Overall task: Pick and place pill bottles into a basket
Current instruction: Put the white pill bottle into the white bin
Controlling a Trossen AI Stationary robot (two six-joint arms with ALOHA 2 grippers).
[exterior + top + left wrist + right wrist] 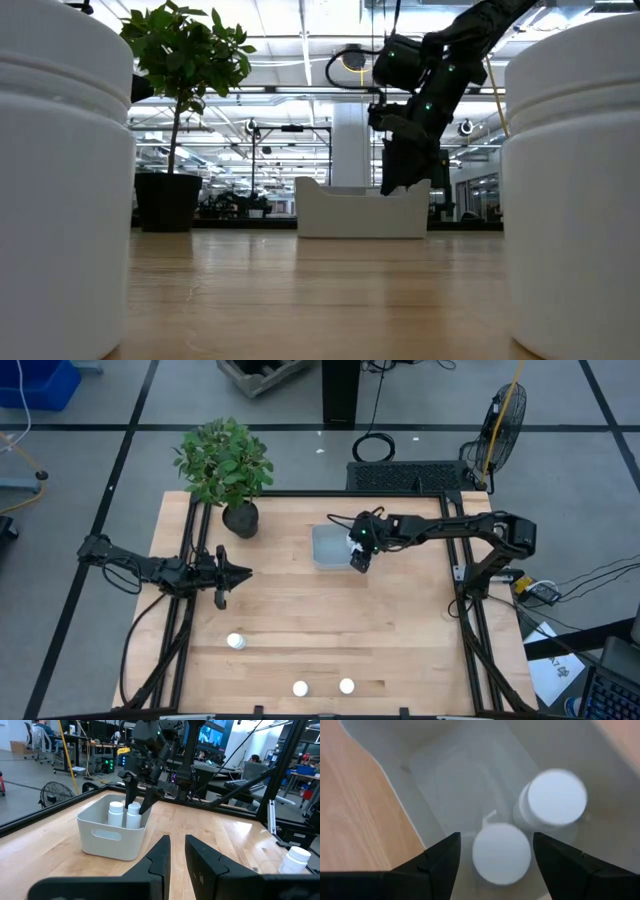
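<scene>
The pale basket (328, 546) stands on the table near the far middle, and shows in the low view (360, 212) and the left wrist view (112, 837). Two white pill bottles stand upright in it (116, 813) (133, 816). My right gripper (358, 556) is open, pointing down into the basket's right end. Its fingers (442, 862) stand on either side of one bottle's cap (501, 852), with a small gap on each side. The other bottle (555, 797) stands beside it. My left gripper (236, 572) is shut and empty left of the basket. Three bottles (235, 642) (300, 687) (346, 685) stand on the near table.
A green plant in a dark pot (240, 518) stands at the far left, close to the basket. Two of the near bottles fill the sides of the low view (60, 180) (575, 190). Bare wood lies between the basket and the near bottles.
</scene>
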